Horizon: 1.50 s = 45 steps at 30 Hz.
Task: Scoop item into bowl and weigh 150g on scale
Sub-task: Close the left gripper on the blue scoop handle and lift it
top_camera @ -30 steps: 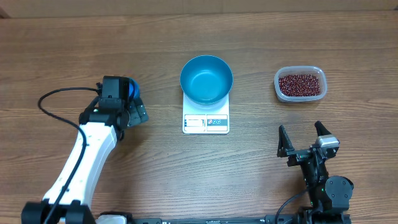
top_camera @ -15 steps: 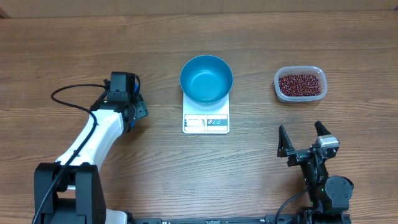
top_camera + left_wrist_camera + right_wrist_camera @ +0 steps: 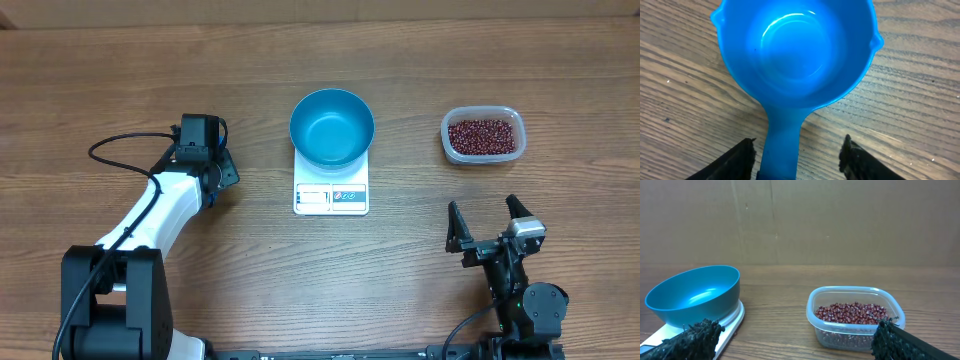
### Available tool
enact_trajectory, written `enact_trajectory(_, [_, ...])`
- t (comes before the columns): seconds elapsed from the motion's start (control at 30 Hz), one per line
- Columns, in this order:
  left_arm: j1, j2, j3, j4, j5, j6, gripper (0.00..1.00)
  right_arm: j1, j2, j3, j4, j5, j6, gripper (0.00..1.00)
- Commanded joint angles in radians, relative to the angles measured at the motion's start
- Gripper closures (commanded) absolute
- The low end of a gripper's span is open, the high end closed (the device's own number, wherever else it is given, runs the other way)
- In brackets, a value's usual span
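Note:
A small blue handled scoop (image 3: pixel 795 50) lies empty on the wood, filling the left wrist view. My left gripper (image 3: pixel 798 143) straddles the scoop's handle (image 3: pixel 781 145) and is open: the left finger sits close beside the handle, the right one stands well off it. From overhead, that gripper (image 3: pixel 205 170) is left of the scale and covers the scoop. The blue bowl (image 3: pixel 332 128) stands empty on the white scale (image 3: pixel 331 198). The beans (image 3: pixel 484 136) fill a clear tub (image 3: pixel 850 335) at the right. My right gripper (image 3: pixel 487 225) rests open near the front edge, holding nothing.
In the right wrist view the bowl (image 3: pixel 695 295), the scale (image 3: pixel 732 322) and the beans (image 3: pixel 852 312) lie ahead of the open right gripper (image 3: pixel 795 330). A brown cardboard wall (image 3: pixel 800 220) closes the far side of the table.
The left arm has shifted a little to the right over the scoop, and its jaws have narrowed around the handle. The right arm has not moved.

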Motion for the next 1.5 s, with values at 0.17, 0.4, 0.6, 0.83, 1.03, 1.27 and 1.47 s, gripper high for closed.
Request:
enact_trajectory(0.17, [0.006, 0.009, 0.023, 0.007, -0.018, -0.007, 0.46, -0.002, -0.010, -0.010, 0.002, 0.013, 0.003, 0.00])
enact_trajectory(0.4, [0.006, 0.009, 0.023, 0.014, -0.022, -0.008, 0.47, -0.002, -0.010, -0.010, 0.002, 0.013, 0.003, 0.00])
enact_trajectory(0.6, [0.006, 0.038, 0.023, 0.013, -0.039, -0.030, 0.50, -0.002, -0.010, -0.010, 0.002, 0.013, 0.003, 0.00])
enact_trajectory(0.83, [0.006, 0.055, 0.023, 0.015, -0.041, -0.034, 0.50, -0.002, -0.010, -0.010, 0.002, 0.013, 0.003, 0.00])
enact_trajectory(1.03, [0.006, 0.055, 0.023, 0.016, -0.044, -0.068, 0.55, -0.002, -0.010, -0.010, 0.002, 0.013, 0.003, 0.00])
enact_trajectory(1.27, [0.006, 0.055, 0.023, 0.016, -0.044, -0.074, 0.65, -0.002, -0.010, -0.010, 0.002, 0.013, 0.003, 0.00])
enact_trajectory(1.47, [0.006, 0.054, 0.039, 0.006, -0.036, -0.074, 0.71, -0.002, -0.010, -0.010, 0.002, 0.013, 0.003, 0.00])
